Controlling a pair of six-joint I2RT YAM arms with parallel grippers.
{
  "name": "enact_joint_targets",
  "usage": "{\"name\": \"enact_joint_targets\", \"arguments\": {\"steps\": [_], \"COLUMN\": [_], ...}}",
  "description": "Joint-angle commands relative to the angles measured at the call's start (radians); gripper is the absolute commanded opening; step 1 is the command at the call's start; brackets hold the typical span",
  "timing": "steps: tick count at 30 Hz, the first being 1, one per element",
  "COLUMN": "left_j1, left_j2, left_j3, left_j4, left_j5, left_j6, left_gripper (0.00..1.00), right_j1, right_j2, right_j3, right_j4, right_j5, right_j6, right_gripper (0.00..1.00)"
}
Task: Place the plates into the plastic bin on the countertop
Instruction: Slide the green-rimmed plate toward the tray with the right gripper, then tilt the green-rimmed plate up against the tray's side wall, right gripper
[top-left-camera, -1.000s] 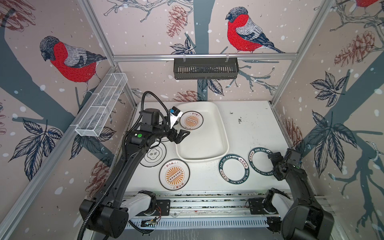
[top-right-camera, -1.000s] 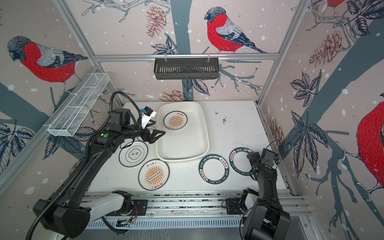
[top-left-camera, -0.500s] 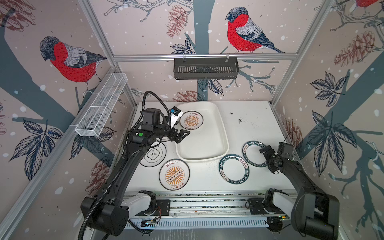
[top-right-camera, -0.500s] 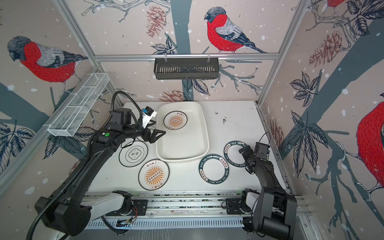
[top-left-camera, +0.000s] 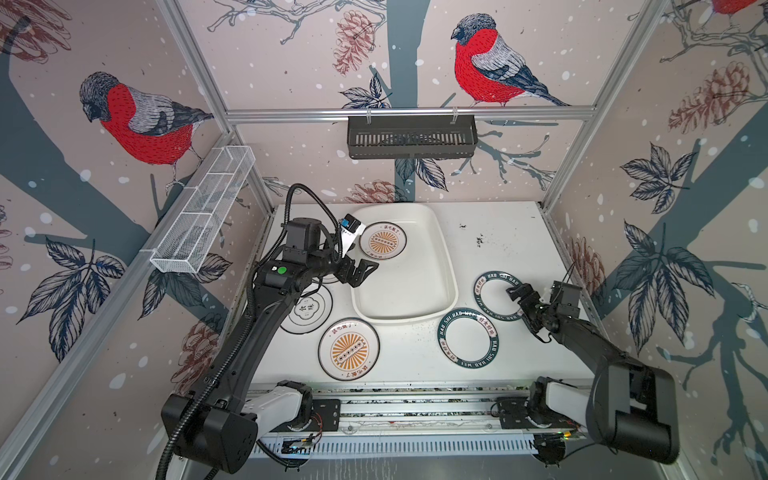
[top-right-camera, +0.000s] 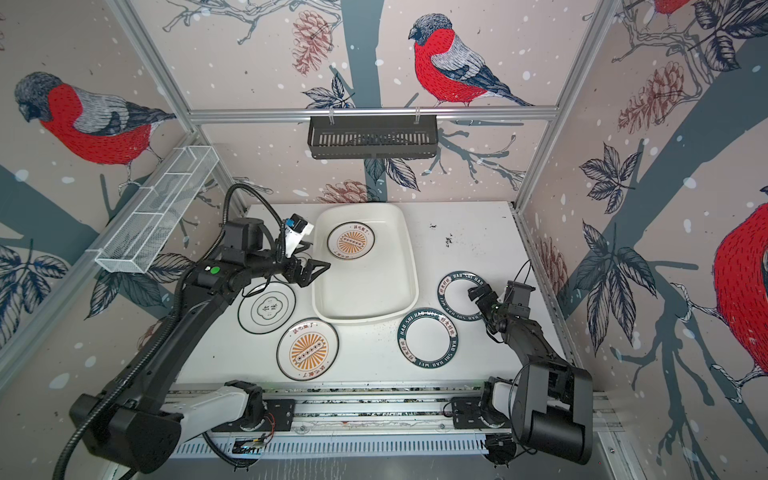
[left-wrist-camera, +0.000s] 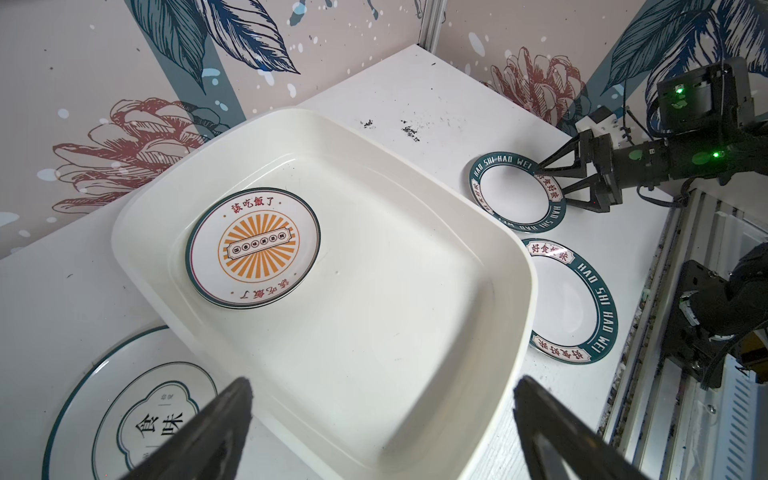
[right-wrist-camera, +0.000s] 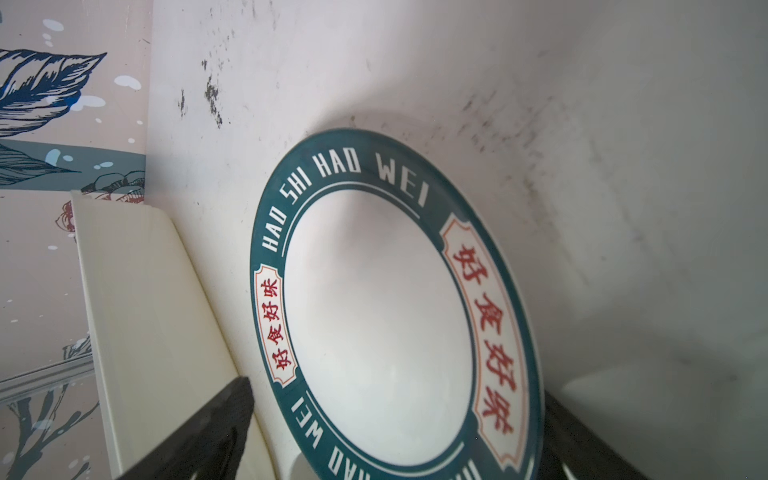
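Nearest on the bench (top-left-camera: 415, 368): 1 sunburst plate (top-left-camera: 349, 350) and 1 green-rim plate (top-left-camera: 468, 337). Behind: 2 black-rim plates (top-left-camera: 307, 309) and a 2nd green-rim plate (top-left-camera: 493, 296), the open right claw (top-left-camera: 515, 293) at its edge. The 1 plastic bin (top-left-camera: 448, 270) holds a 6th plate (top-left-camera: 382, 241) far-left, its floor mostly free. The open left claw (top-left-camera: 365, 272) is over its left rim.

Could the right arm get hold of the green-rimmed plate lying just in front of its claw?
Probably yes. The right gripper is open and sits at the rim of the green-rimmed plate, which lies flat on the countertop with nothing on top of it or between the two.
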Motion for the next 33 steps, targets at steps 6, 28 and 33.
{"name": "enact_joint_targets", "arguments": {"steps": [6, 28, 33], "left_j1": [-0.003, -0.003, -0.004], "left_j2": [0.017, 0.011, 0.009], "left_j3": [0.01, 0.008, 0.01], "left_j4": [0.031, 0.028, 0.029], "left_j5": [0.005, -0.005, -0.002], "left_j6": [0.023, 0.026, 0.025], "left_gripper": [0.97, 0.97, 0.97], "right_j1": [0.022, 0.072, 0.067], "right_j2": [0.108, 0.273, 0.27], "right_j3": [0.004, 0.025, 0.02], "right_j4": [0.117, 0.221, 0.184], "right_j5": [-0.077, -0.151, -0.144], "right_j6": [0.01, -0.031, -0.055], "right_gripper": [0.93, 0.77, 0.76]}}
